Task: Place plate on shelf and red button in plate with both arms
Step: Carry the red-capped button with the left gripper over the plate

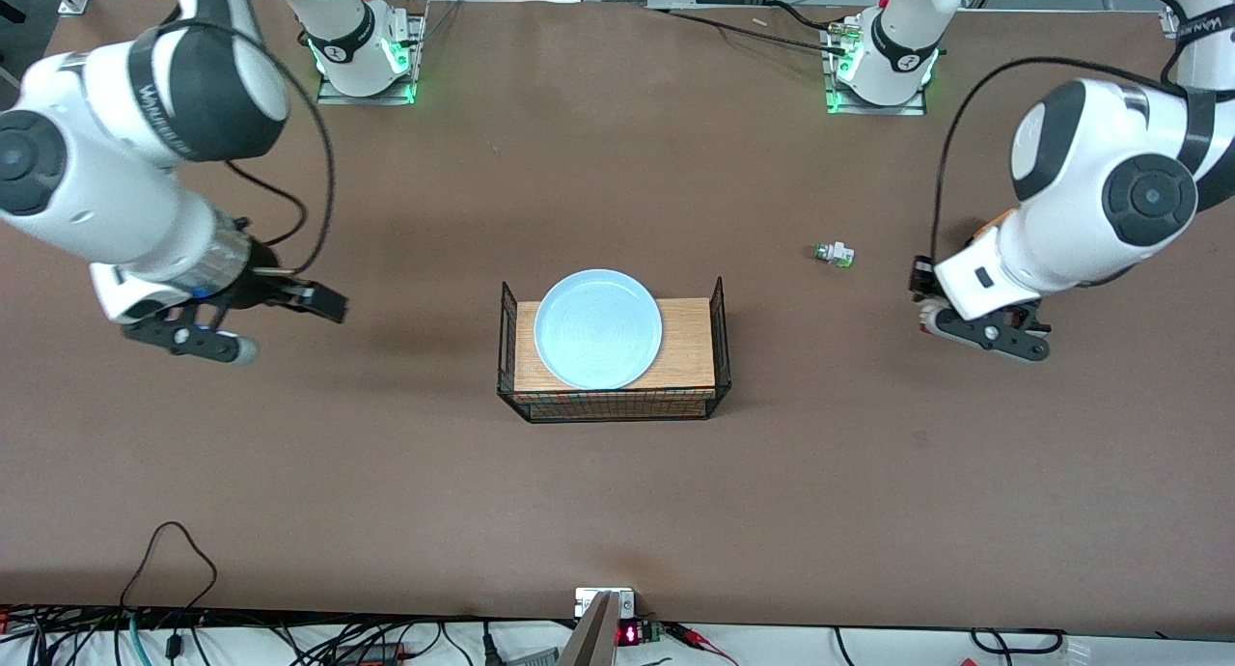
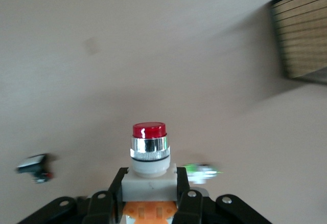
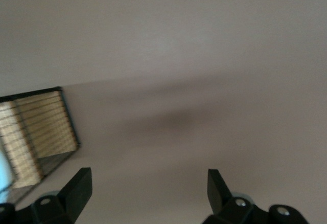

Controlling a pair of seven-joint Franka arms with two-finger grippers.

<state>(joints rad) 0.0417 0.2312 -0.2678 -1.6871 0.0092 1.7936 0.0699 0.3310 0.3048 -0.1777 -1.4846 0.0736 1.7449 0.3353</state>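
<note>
The pale blue plate (image 1: 598, 328) lies on a wooden board inside a black wire rack (image 1: 719, 304) at the table's middle. My left gripper (image 1: 923, 301) hangs over the table toward the left arm's end, shut on the red button (image 2: 149, 152). Its fingers (image 2: 183, 188) clamp the white body, and the chrome collar and red cap stick out past the fingertips. My right gripper (image 1: 285, 326) is over bare table toward the right arm's end, beside the rack. It stands open (image 3: 148, 183) with nothing between its fingers.
A green-tipped white button (image 1: 834, 254) lies on the table between the rack and the left gripper, also seen under it (image 2: 202, 172). A black part with a white cap (image 2: 34, 165) lies nearby. The rack's wooden board (image 3: 38, 132) shows in the right wrist view.
</note>
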